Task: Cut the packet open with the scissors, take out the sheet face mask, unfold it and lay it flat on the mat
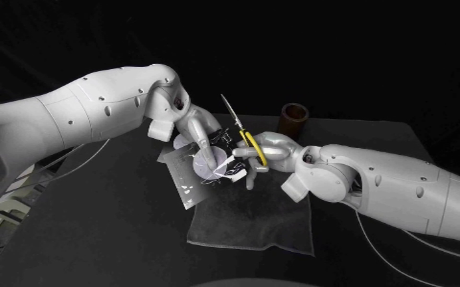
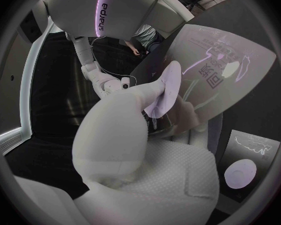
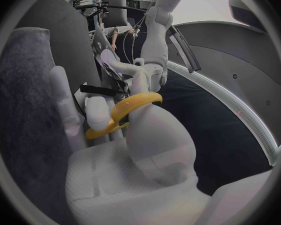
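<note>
My left hand [image 1: 195, 129] holds a silvery packet [image 1: 213, 162] with a pale round mark above the table; the left wrist view shows my thumb [image 2: 154, 97] pressed on the packet's face [image 2: 228, 65]. My right hand [image 1: 275, 151] grips the scissors by their yellow handles [image 1: 252, 147], and the blades [image 1: 230, 110] point up and away, just right of the packet. In the right wrist view my fingers pass through the yellow handles [image 3: 125, 110], with the left hand [image 3: 150, 60] and packet beyond. A grey mat [image 1: 251, 226] lies on the table under both hands.
A brown cylinder [image 1: 293, 119] stands at the back right of the table. A second packet-like sheet with a pale round mark [image 2: 245, 161] lies on the table below the held one. The black table [image 1: 106, 234] spreads to the left and front.
</note>
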You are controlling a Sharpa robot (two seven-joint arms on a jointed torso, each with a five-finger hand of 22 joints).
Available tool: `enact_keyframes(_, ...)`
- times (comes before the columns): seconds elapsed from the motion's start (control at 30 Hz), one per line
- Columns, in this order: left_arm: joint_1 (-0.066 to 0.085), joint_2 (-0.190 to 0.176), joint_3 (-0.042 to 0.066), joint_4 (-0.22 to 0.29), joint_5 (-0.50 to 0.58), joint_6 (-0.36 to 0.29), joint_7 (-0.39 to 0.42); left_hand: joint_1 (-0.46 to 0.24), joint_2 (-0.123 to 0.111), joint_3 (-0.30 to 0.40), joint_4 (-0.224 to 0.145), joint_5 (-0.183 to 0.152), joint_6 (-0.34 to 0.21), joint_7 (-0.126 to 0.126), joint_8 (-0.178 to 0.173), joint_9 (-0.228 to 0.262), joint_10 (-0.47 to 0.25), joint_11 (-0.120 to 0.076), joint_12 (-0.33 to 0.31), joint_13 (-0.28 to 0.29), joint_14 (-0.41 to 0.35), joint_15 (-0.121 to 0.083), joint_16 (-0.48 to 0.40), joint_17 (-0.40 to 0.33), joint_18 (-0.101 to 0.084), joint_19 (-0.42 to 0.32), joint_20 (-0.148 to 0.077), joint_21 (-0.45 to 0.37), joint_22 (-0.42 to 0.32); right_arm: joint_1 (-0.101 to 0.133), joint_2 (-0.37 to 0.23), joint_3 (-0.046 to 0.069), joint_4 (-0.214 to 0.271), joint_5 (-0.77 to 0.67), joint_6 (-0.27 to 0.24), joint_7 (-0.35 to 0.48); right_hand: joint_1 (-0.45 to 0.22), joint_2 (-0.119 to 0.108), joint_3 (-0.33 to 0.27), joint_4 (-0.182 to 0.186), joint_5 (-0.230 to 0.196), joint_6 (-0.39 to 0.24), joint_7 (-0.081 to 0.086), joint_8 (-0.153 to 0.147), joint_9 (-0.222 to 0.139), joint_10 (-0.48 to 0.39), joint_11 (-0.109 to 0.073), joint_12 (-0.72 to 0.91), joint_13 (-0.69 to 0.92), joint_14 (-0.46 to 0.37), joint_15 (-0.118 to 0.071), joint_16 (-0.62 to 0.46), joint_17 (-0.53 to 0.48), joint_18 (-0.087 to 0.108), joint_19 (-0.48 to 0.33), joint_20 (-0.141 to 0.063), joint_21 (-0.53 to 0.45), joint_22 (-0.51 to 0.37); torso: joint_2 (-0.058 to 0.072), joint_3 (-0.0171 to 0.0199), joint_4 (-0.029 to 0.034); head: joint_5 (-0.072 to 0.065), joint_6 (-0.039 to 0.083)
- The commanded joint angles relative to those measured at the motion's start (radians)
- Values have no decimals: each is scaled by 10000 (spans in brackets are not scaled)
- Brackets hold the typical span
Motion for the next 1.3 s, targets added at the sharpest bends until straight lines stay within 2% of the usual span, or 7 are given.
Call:
enact_keyframes(0.03,4,25,5,3,26,1033,2,-18,83,51,-11,37,52,9,34,452,58,-32,65,16,28,-67,-55,17,104,-94,1,32,16,-2,-10,14,58,-66,154,91,134,364,222,-74,5,472,-45,108,19,241,-97,107,12,1881,-662,1177,-15,1532,990,-1158,113,68,-5,-2,-3,-9,-9)
enact_keyframes(0.23,4,22,5,9,34,845,41,-23,84,51,-8,38,49,10,31,455,55,-30,64,16,27,-65,-56,18,103,-97,3,32,15,-3,-15,14,95,-78,-148,68,1068,383,1732,-287,-4,920,-333,252,3,707,-369,182,-26,1891,-881,1345,53,1542,907,-1337,315,231,-5,-5,7,-36,-2)
enact_keyframes(0.37,4,23,5,-1,205,681,139,-38,86,49,1,37,37,15,23,460,52,-26,64,17,25,-60,-58,20,100,-101,8,32,14,-3,-8,14,106,-149,-319,-7,1366,360,2404,-664,-7,1075,-368,315,-3,884,-413,139,-42,1896,-929,1419,83,1527,831,-1407,436,336,-6,-15,6,-44,-11)
enact_keyframes(0.63,4,15,4,22,712,471,276,-48,85,47,7,37,30,18,19,465,48,-23,63,17,22,-57,-59,21,99,-106,11,31,13,-6,-12,13,144,-248,-476,-116,853,334,3148,-1357,-13,1178,-398,399,-4,1114,-446,22,-27,1883,-950,1517,43,1519,637,-1434,694,566,-7,-17,10,-63,-7)
enact_keyframes(1.0,4,-85,2,74,1046,-194,547,-77,80,41,21,38,7,25,6,481,26,-14,55,17,7,-46,-68,23,96,-125,20,23,7,-14,-126,12,237,-282,-1138,54,884,194,4322,-1392,-15,1327,-522,744,253,1679,-592,100,77,1873,-1076,1613,8,1528,437,-1542,969,815,-8,-13,9,-98,8)
enact_keyframes(1.27,4,-241,-8,180,1196,-1045,744,-254,-7,-192,117,33,-424,186,-258,507,-481,151,-161,-50,-105,73,-115,51,81,-259,121,-44,-46,-38,-365,12,413,-216,-1724,336,38,-498,6487,-1380,-16,1172,-520,1020,581,1836,-597,-30,144,1874,-1077,1759,-20,1526,257,-1547,1265,1088,-5,-9,2,-124,51)
enact_keyframes(1.3,4,-255,-13,191,1227,-1138,765,-301,-29,-258,160,38,-659,289,-452,426,-724,243,-211,-90,-108,120,-98,81,76,-283,154,-54,-58,-41,-391,12,437,-211,-1768,365,-622,-1003,7885,-1289,-56,1125,-506,1166,744,1855,-605,-83,181,1860,-1039,1809,-71,1528,209,-1540,1375,1190,-5,-8,1,-127,57)
